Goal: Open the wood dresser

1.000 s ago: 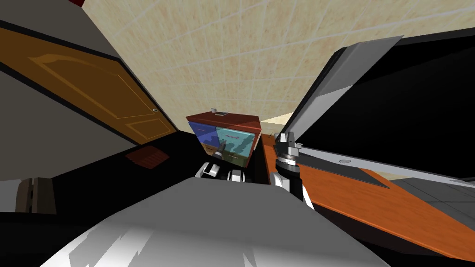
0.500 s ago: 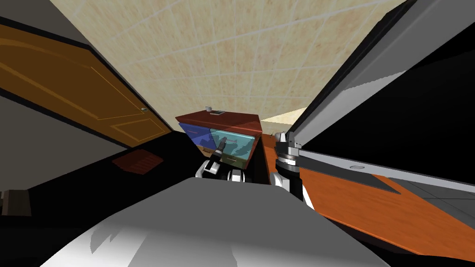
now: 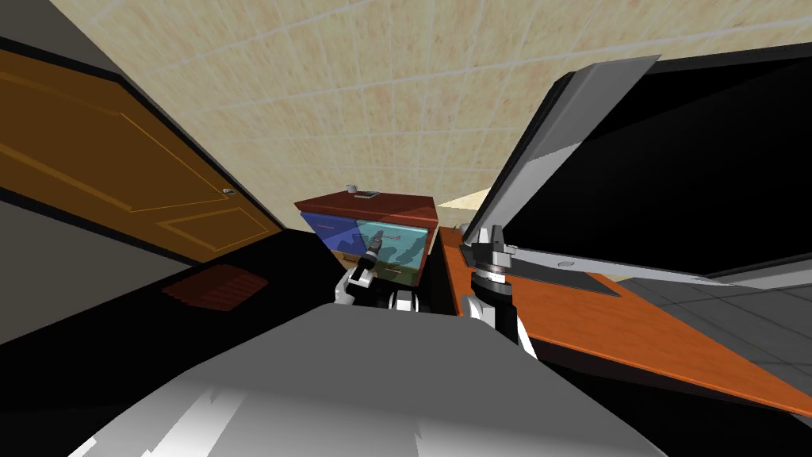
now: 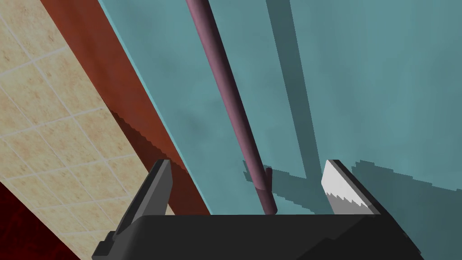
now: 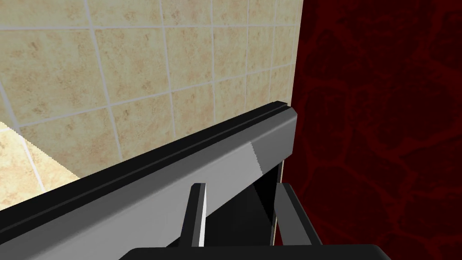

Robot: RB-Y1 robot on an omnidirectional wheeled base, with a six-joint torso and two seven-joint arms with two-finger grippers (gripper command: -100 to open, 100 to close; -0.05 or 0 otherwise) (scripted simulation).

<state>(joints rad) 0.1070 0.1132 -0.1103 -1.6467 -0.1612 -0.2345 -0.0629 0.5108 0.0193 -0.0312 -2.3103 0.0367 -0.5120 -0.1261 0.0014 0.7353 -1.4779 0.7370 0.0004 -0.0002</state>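
Room: a beige tiled wall (image 3: 381, 103), a brown door (image 3: 119, 174) on the left, an orange desk (image 3: 618, 325) on the right.
Dresser: the dresser (image 3: 373, 208) stands straight ahead between door and desk. It has a red-brown top with two small items (image 3: 358, 190) on it, too small to name.
Fronts: a blue drawer front (image 3: 331, 228) is beside a teal drawer front (image 4: 361, 90), with more fronts below.
Handle: a thin round purplish bar (image 4: 225, 90) stands just off the teal front, casting a shadow on it.
Left gripper: the left gripper (image 4: 248, 164) is at the teal front with its fingers (image 4: 158, 189) spread wide. They straddle the bar near one of its ends and do not press it. It holds nothing.
Right gripper: the right gripper (image 3: 486, 238) is raised at the desk's near edge. Its fingers are apart by a narrower gap, with nothing between them.
Handling: the drawer is probably rigid, moderately heavy and sliding straight out. The bar looks stiff but smooth and slim, so the blades may slip along it.
Where to grip: across the bar, ideally nearer its middle so the drawer doesn't skew. Close fully before pulling straight back.
Risk: pulling from the bar's end could rack the drawer.
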